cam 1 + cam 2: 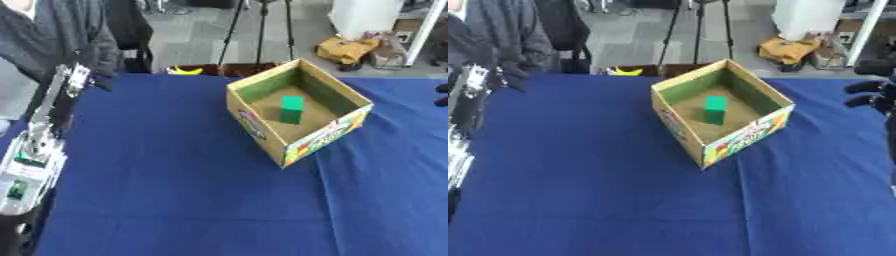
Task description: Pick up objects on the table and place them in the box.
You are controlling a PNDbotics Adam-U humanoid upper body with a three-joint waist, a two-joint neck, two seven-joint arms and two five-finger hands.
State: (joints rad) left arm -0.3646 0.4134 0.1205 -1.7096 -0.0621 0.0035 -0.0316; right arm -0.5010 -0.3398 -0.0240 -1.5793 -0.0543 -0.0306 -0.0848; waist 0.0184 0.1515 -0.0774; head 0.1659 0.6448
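While I am surveying the desk [175, 200] under its blue cloth, I am seeing the open cardboard box [677, 123] near its centre, one corner pointing toward me. Inside is standing the green block [291, 109], a cube, about as wide as it is tall; it looks rigid, light, best gripped across its flat sides. Only dark fingers of my right hand [866, 95] are showing at the right edge; whether spread or curled, I cannot tell. My left hand is showing at the left edge in both views.
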